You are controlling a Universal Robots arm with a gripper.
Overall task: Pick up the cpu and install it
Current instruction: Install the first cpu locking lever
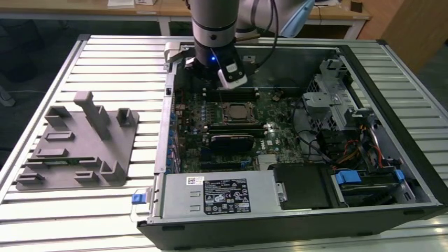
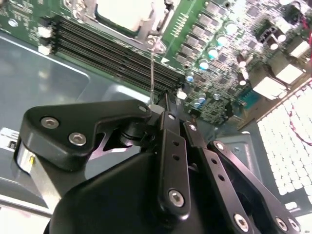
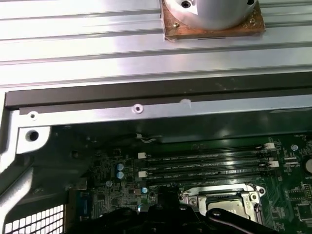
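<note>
Even overhead light, glare on the cpu (image 2: 122,12), dim, shadowed case interior.

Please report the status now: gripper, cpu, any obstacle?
Gripper above the motherboard, jaws shut, nothing held. Cpu sits in its socket. No obstacle seen.

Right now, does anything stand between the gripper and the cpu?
Nothing visible does. The gripper hangs over the memory slots, and the cpu lies beside them inside the socket's metal frame, its top uncovered.

Cpu (image 1: 238,111): small silver square, flat in metal-framed socket (image 1: 238,118) on motherboard, near memory slots
</note>
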